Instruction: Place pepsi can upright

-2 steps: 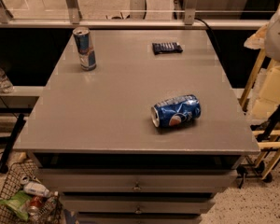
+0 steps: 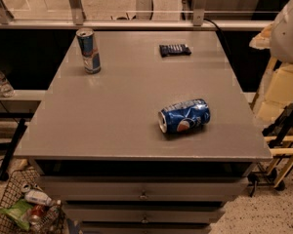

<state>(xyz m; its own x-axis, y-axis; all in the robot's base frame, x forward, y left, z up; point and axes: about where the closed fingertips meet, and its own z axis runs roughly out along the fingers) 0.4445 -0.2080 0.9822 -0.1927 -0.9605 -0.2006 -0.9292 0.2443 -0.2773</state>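
Nothing on the table (image 2: 127, 111) has shifted since a moment ago. The pepsi can (image 2: 184, 116) lies where it lay, on its side in the near right part of the grey top, one silver end turned left (the round logo faces forward). An energy drink can (image 2: 89, 50) stands upright at the far left, well apart from it. A dark wrapped snack bar (image 2: 175, 49) rests near the far edge. A white rounded arm shell (image 2: 289, 30) hangs at the right edge. I cannot tell how the gripper's jaws stand. A wire basket (image 2: 12, 186) of litter sits on the floor, lower left.
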